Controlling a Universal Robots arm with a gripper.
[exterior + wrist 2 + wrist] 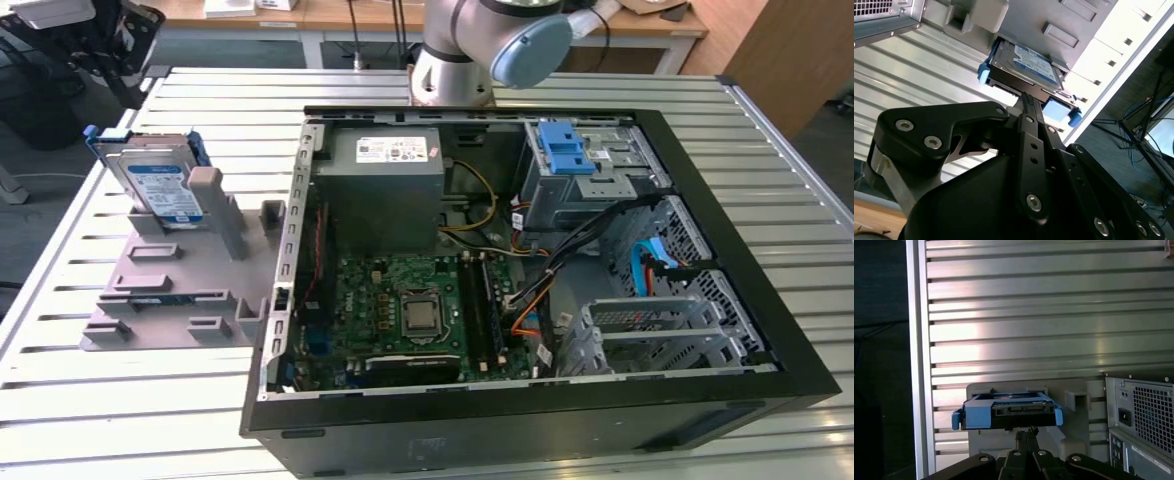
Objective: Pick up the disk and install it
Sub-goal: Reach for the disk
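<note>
So, step in hand: the pick, not yet made.
Tool (1025,97): closed on nothing, aimed at the disk (1026,62).
Disk: upright in a grey holder (174,290) near the desk's (134,420) far corner, on the exterior view's left.
Next move, I'd judge: the jaws must part to span the disk.
Views: the exterior view gives the open computer case (521,415) beside the holder; both wrist views give the tool's line-up.

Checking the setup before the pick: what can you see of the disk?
The disk is a flat silver-grey metal drive with a white-and-blue label, framed by a blue plastic bracket with tabs at its ends. It stands on edge, slotted into a grey holder on the slatted table, at the exterior view's left of the open computer case. Only the holder touches it. The shut tool points at its connector edge, apart from it.
</note>
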